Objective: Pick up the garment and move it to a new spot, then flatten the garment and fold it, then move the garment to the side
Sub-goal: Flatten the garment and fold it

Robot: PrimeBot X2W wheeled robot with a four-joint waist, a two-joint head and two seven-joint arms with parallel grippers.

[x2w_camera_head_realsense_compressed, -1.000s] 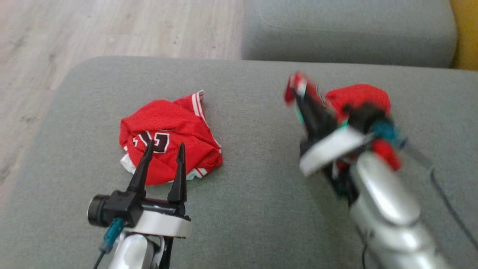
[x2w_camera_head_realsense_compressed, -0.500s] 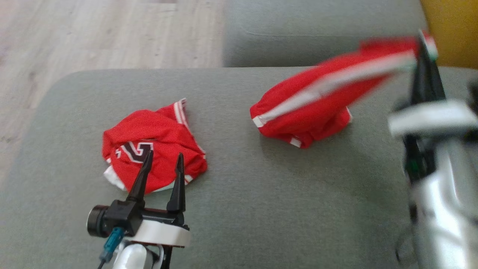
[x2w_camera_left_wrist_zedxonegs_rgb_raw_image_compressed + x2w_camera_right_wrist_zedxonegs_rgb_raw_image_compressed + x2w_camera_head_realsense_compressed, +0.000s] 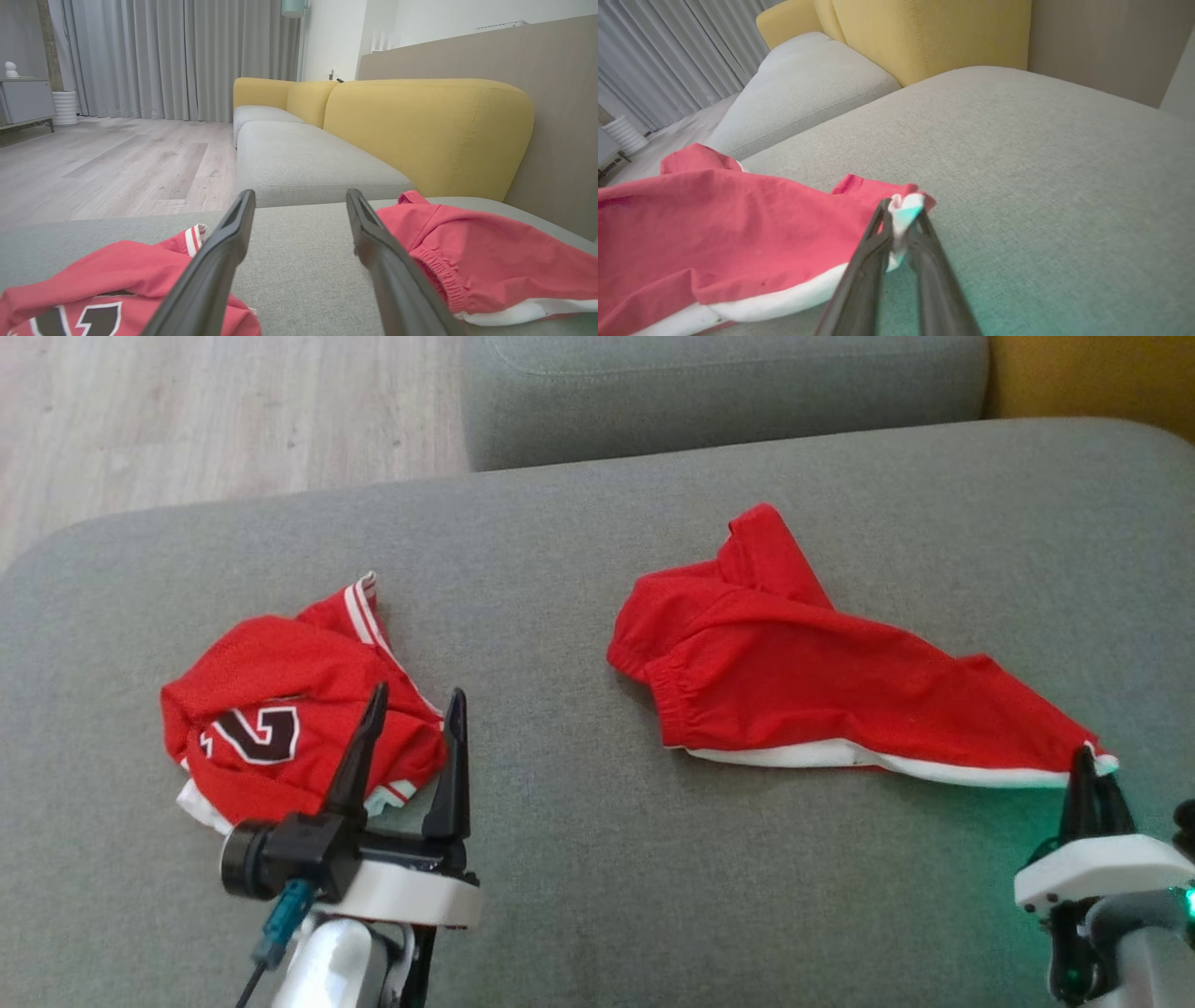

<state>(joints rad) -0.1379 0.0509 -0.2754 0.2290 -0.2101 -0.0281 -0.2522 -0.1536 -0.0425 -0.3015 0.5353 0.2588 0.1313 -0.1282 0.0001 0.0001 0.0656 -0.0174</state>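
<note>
**Right pincer clamped on the red garment's hem**

The red fabric garment with a white hem (image 3: 822,681) lay stretched out on the right half of the broad grey fabric sofa cushion (image 3: 597,877). Its elasticated waistband pointed towards the middle and one corner was drawn out to the right. The right gripper (image 3: 1090,763) was clenched on that corner. In the right wrist view its two dark fingers (image 3: 866,266) met around a pinch of the white trim, low over the cushion.

The left gripper (image 3: 417,695) hung released, jaws spread wide with nothing between them. In the head view its fingertips overlapped the near edge of a crumpled red jersey with white trim and a dark numeral (image 3: 280,681). The jersey lay on the cushion's left half, well apart from the garment.

Beyond the cushion sat a second grey seat cushion (image 3: 728,392), with pale wooden floor (image 3: 187,420) to its left. The left wrist view showed a yellow padded backrest (image 3: 420,126) behind.
</note>
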